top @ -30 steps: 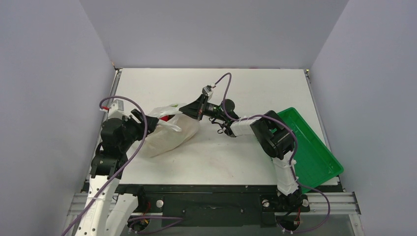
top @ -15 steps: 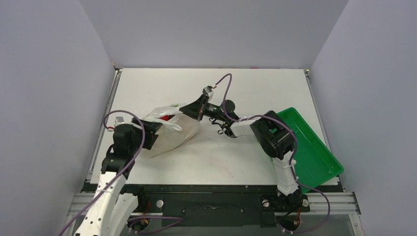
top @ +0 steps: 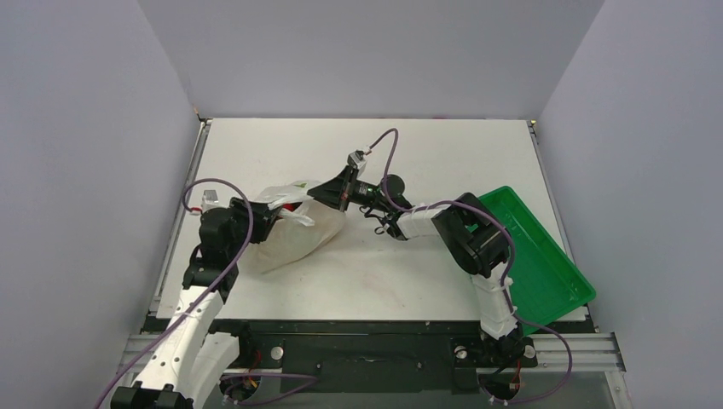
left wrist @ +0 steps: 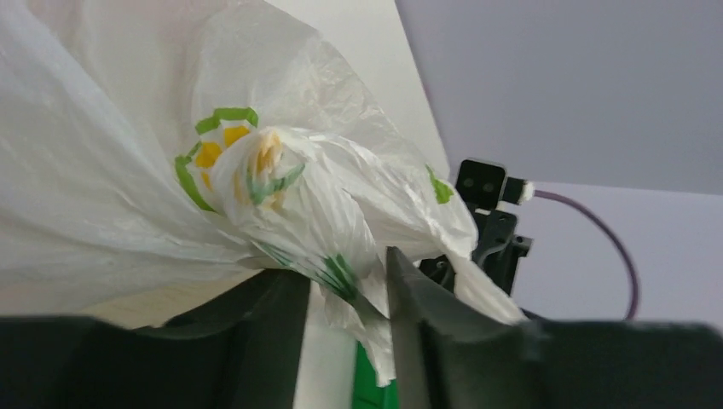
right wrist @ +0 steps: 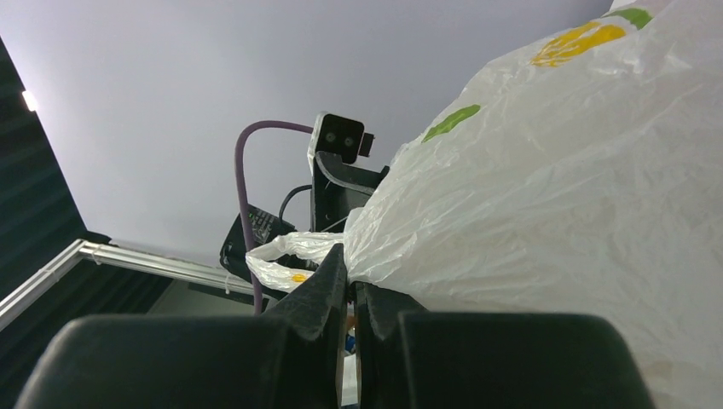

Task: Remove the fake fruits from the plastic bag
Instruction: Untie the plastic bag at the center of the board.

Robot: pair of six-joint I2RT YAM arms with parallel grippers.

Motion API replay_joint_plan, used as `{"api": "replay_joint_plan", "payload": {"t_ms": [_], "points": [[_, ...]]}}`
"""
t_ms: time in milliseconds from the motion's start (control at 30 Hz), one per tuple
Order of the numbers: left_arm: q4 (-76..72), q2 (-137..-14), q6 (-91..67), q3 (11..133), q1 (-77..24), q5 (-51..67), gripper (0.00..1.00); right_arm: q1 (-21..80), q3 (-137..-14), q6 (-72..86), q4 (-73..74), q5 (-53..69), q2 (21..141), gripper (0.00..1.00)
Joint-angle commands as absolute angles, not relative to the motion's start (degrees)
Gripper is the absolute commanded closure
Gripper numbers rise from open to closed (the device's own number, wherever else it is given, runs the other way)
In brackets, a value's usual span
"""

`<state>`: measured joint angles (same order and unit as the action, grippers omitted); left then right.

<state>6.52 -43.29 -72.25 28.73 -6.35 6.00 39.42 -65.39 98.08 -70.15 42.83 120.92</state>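
1. Lying slumped on the table [top: 443, 153], left of centre, the plastic bag [top: 298, 239] sits between the two arms with its mouth turned to the far side.
2. Fake fruits: only a red piece [top: 292, 204] shows at the mouth in the top view. The rest are hidden under the film, so no count is possible.
3. Right gripper [right wrist: 348, 271]: fingers pressed together, pinching a fold of the bag's rim on its right side.
4. Left gripper [left wrist: 343, 271]: jaws stand apart with a twisted bunch of bag film running down between them. Whether either finger bears on the film cannot be told.
5. Handling, bag: judged very light, limp and crinkly. It has no stiffness, so it will drape, stretch and slide along the table when pulled. The film looks slick, and a shallow pinch may slip off.
6. Handling, fruits: judged light, hard, glossy and liable to roll once free.
7. Where to hold: the bunched rim or a loop handle gives the thickest, surest purchase. A single flat layer is the poorest choice.
8. Risk: pulling from both sides could draw the mouth shut over the contents.
9. Green tray [top: 554, 273] lies at the right edge, well apart from the bag.
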Motion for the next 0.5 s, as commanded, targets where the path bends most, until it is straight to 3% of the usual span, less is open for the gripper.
{"api": "replay_joint_plan", "payload": {"t_ms": [0, 100, 167, 333, 467], "points": [[-1.8, -44.0, -70.4, 29.4, -5.6, 9.0, 0.74, 39.7, -67.1, 96.9, -73.0, 41.8, 119.4, 1.00], [3.5, -42.2, -68.1, 30.7, -2.4, 10.0, 0.99, 39.0, -66.4, 95.5, -69.7, 41.4, 119.0, 1.00], [7.3, -40.8, -65.2, 31.6, 2.2, 12.6, 1.00, 38.6, -65.8, 92.1, -64.8, 41.0, 117.8, 1.00], [12.2, -40.6, -58.2, 32.3, 19.5, 33.0, 1.00, 37.4, -64.4, 87.5, -60.5, 40.9, 116.6, 1.00], [17.1, -43.9, -51.4, 35.2, 21.4, 37.5, 1.00, 36.5, -64.5, 82.2, -54.8, 42.2, 116.4, 1.00]]}}
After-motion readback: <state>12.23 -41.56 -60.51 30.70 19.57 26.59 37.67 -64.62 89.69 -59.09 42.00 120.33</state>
